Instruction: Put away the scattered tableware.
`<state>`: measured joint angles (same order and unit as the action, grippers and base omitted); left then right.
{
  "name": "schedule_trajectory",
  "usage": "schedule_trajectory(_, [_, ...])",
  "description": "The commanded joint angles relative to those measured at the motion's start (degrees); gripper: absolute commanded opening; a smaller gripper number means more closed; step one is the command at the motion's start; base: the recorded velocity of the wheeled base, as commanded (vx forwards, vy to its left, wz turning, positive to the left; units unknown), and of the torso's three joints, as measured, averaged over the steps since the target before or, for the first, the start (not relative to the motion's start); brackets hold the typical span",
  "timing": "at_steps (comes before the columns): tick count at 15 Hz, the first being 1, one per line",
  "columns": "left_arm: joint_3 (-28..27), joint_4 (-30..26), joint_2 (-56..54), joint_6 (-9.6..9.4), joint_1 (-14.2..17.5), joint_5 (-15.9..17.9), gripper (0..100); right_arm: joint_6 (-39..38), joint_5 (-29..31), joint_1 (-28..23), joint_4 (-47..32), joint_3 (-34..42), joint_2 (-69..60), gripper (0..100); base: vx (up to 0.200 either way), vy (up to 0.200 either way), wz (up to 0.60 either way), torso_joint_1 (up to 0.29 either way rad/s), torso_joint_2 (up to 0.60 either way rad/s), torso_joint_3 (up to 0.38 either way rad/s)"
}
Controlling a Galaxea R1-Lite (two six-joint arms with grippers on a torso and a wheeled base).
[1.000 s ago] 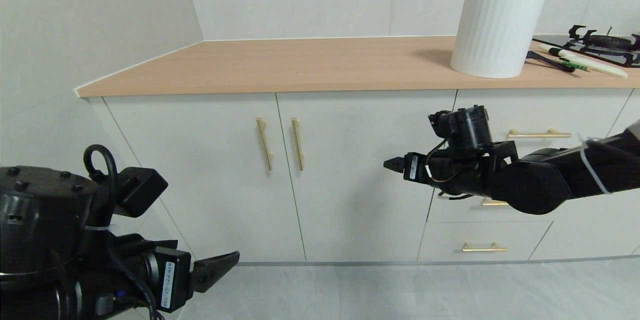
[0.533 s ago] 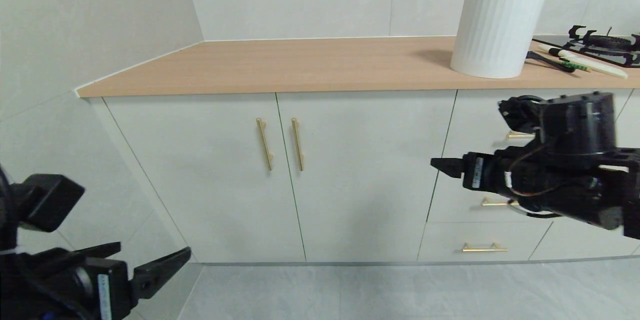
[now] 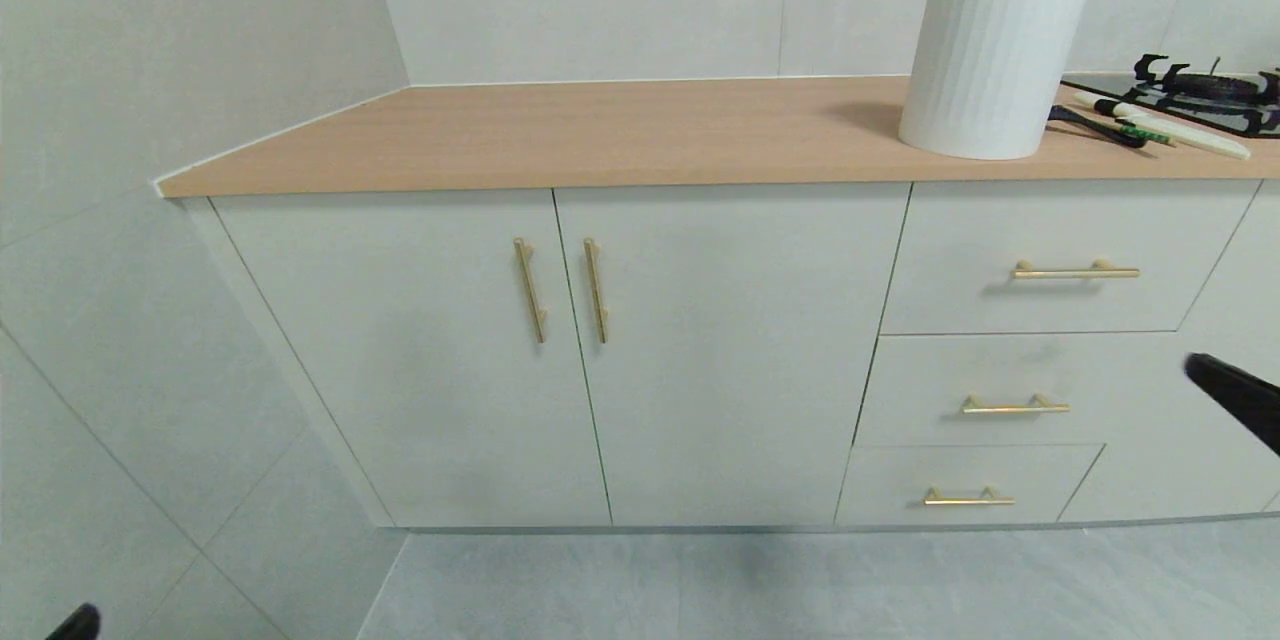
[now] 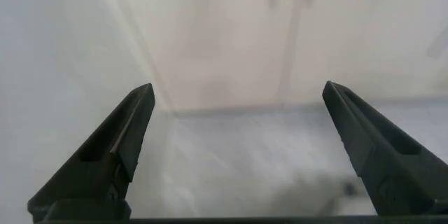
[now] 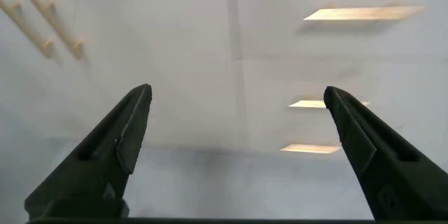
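Several utensils [image 3: 1150, 125] lie on the wooden counter [image 3: 600, 130] at its far right, beside a tall white ribbed container [image 3: 995, 50]; one has a black handle, others are white and green. My left gripper [image 4: 238, 87] is open and empty, low down and facing the cabinet's left corner and the floor. My right gripper [image 5: 236, 89] is open and empty, facing the cabinet front. In the head view one of its black fingers [image 3: 1235, 398] shows at the right edge, level with the middle drawer.
The cabinet below has two doors with vertical gold handles [image 3: 560, 288] and three drawers with gold pulls [image 3: 1075, 270] on the right. A black stove grate [image 3: 1210, 85] sits behind the utensils. A tiled wall closes the left side; grey floor lies below.
Both arms have drawn back from the cabinet: the left went out at the lower left corner, the right moved right to the picture's edge. The head view shifted slightly.
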<state>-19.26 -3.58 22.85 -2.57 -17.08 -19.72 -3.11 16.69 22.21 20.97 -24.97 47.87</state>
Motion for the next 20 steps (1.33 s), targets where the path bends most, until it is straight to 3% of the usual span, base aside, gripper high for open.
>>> schedule_trajectory(1, [1.68, -0.9, -12.21, -2.35, 4.16, 0.04, 100, 6.71, -0.43, -10.26, -5.15, 5.81, -21.94, 100, 0.0, 0.0, 0.0, 0.0, 0.0, 0.0])
schedule_trajectory(3, [1.51, -1.51, -15.02, -2.88, 5.39, 0.04, 100, 7.68, -0.25, -12.54, -7.87, 5.72, -28.45, 100, 0.0, 0.0, 0.0, 0.0, 0.0, 0.0])
schedule_trajectory(4, [1.68, -1.6, -17.13, -3.84, 6.0, 0.04, 100, 11.99, -0.34, -14.83, -10.33, 5.72, -34.6, 100, 0.0, 0.0, 0.0, 0.0, 0.0, 0.0])
schedule_trajectory(9, [1.86, -0.11, -17.31, -3.76, 9.43, -0.23, 100, 14.01, -0.6, -22.04, -16.57, 6.42, -47.26, 100, 0.0, 0.0, 0.0, 0.0, 0.0, 0.0])
schedule_trajectory(12, [2.21, 0.33, -17.31, -3.4, 10.84, -0.67, 100, 13.57, -0.43, -22.3, -18.07, 7.39, -47.87, 100, 0.0, 0.0, 0.0, 0.0, 0.0, 0.0])
schedule_trajectory(13, [3.35, 0.24, -18.1, -3.49, 13.91, -0.49, 100, 11.9, -0.69, -22.3, -17.98, 9.41, -47.87, 100, 0.0, 0.0, 0.0, 0.0, 0.0, 0.0])
schedule_trajectory(14, [4.67, -0.28, -21.09, -4.2, 16.02, 1.0, 100, 11.63, -0.69, -22.3, -17.98, 10.99, -47.87, 100, 0.0, 0.0, 0.0, 0.0, 0.0, 0.0])
schedule_trajectory(16, [7.48, -0.11, -22.85, -4.81, 16.82, 4.52, 100, 11.02, -1.22, -22.3, -17.63, 13.72, -47.87, 100, 0.0, 0.0, 0.0, 0.0, 0.0, 0.0])
schedule_trajectory(18, [11.79, 0.6, -22.85, -4.46, 16.82, 6.89, 100, 7.77, -8.34, -22.3, -16.05, 19.61, -47.87, 100, 0.0, 0.0, 0.0, 0.0, 0.0, 0.0])
schedule_trajectory(20, [17.42, 2.27, -22.85, -4.37, 16.82, 16.38, 100, 5.75, -14.32, -22.3, -14.2, 24.61, -47.87, 100, 0.0, 0.0, 0.0, 0.0, 0.0, 0.0])
